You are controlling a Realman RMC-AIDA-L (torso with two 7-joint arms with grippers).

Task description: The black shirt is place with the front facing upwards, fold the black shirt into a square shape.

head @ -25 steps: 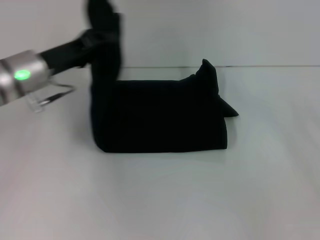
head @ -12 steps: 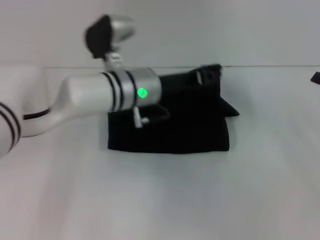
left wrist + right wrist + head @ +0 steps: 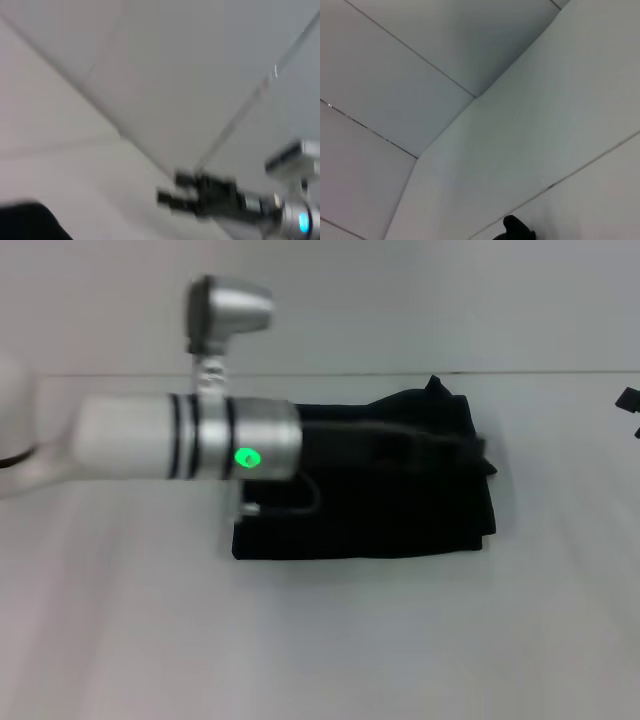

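Note:
The black shirt (image 3: 370, 525) lies on the white table as a folded, roughly rectangular bundle, with a bunched peak at its far right corner. No lettering shows. My left arm (image 3: 190, 440) reaches across it from the left. Its dark left gripper (image 3: 445, 445) is held well above the shirt's right part, black against black. Only a tip of my right gripper (image 3: 629, 400) shows at the right edge of the head view, apart from the shirt. The left wrist view shows that right gripper (image 3: 200, 192) farther off, and a black corner of the shirt (image 3: 25, 222).
The white table (image 3: 320, 640) extends around the shirt, with pale wall panels behind it. A small dark shape (image 3: 517, 230) sits at the bottom of the right wrist view; what it is cannot be told.
My left arm swung from the far left across to the right over the shirt, carrying the raised left part over. The bundle now sits further right, and the right gripper's tip has appeared.

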